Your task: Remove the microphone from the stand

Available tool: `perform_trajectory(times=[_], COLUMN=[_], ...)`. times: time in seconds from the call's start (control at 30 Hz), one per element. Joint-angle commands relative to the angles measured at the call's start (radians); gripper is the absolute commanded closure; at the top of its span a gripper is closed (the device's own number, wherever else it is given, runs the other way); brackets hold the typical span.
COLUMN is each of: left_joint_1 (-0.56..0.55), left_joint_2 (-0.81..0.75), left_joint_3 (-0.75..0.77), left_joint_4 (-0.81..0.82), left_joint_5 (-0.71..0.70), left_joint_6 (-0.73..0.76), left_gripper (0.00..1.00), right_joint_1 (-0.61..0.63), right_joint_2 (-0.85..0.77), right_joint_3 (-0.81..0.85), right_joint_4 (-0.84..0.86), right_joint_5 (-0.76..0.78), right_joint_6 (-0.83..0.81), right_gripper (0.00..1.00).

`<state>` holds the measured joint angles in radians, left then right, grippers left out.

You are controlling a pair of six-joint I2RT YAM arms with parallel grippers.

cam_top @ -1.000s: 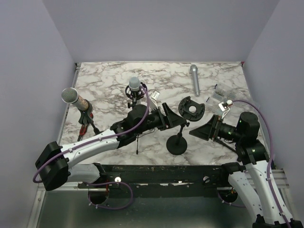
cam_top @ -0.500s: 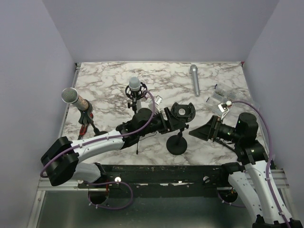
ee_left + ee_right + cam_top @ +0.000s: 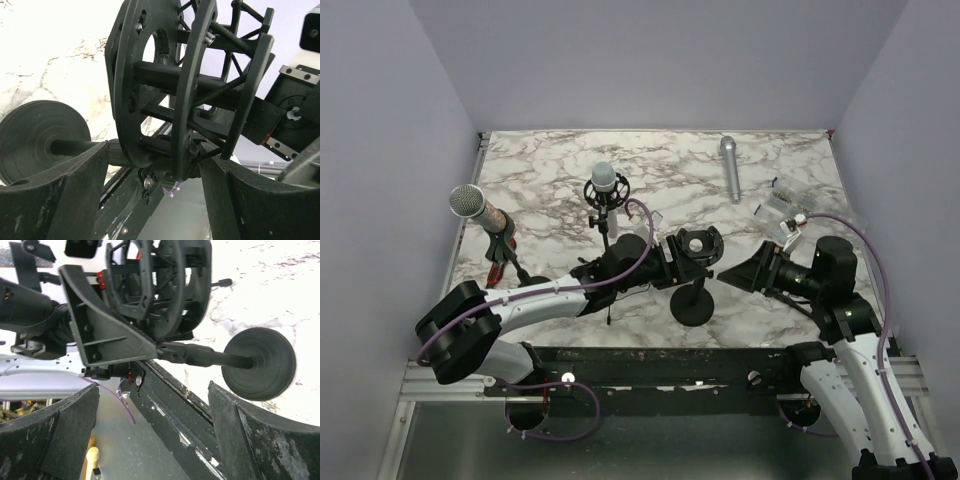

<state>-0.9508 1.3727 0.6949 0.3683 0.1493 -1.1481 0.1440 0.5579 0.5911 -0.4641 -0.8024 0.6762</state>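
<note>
Two arms meet at the stand (image 3: 692, 308) seen from above: the left gripper (image 3: 685, 252) is open around it just below its empty shock mount (image 3: 703, 241); the right gripper (image 3: 732, 272) gapes, holding nothing. The microphone (image 3: 730, 168) lies loose on the far side of the table (image 3: 550, 160), long axis pointing away from the arms, nearer the right one. Left wrist: fingers (image 3: 55, 195) open around the stand just below the mount. Right wrist: wide fingers (image 3: 260, 440), the stand's base (image 3: 259, 364) beyond the right-hand one; neither wrist view shows the microphone.

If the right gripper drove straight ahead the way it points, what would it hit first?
Probably the stand neck just below the shock mount; a finger of the left gripper sits close beside it, depth unclear.
</note>
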Motion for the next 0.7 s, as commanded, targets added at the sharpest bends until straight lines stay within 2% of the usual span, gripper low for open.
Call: perform_trajectory(times=[0.0,0.27,0.33,0.4,0.53,0.67], left_joint_1=[-0.009,-0.035,-0.037,-0.043,-0.051,-0.055], left_joint_2=[0.004,-0.124,-0.151,-0.176,-0.208,-0.243], left_joint_3=[-0.017,0.064,0.081,0.104,0.156,0.191], left_joint_4=[-0.2,-0.244,-0.237,-0.232,-0.211,-0.188], left_joint_5=[-0.067,-0.052,-0.022,0.007,0.103,0.177], left_joint_6=[0.102,0.22,0.24,0.266,0.319,0.357], left_gripper=[0.29,0.01,0.01,0.01,0.01,0.01], right_joint_1=[0.0,0.0,-0.001,0.0,0.032,0.12], right_joint_2=[0.016,0.019,0.026,0.041,0.055,0.042], right_joint_3=[-0.025,-0.111,-0.117,-0.142,-0.16,-0.165], right_joint_4=[-0.058,-0.042,-0.042,-0.009,0.047,0.07], right_joint_5=[0.103,0.137,0.16,0.13,0.117,0.236], right_joint_6=[-0.01,0.03,-0.004,-0.022,-0.031,-0.006], right_gripper=[0.1,0.13,0.24,0.29,0.28,0.24])
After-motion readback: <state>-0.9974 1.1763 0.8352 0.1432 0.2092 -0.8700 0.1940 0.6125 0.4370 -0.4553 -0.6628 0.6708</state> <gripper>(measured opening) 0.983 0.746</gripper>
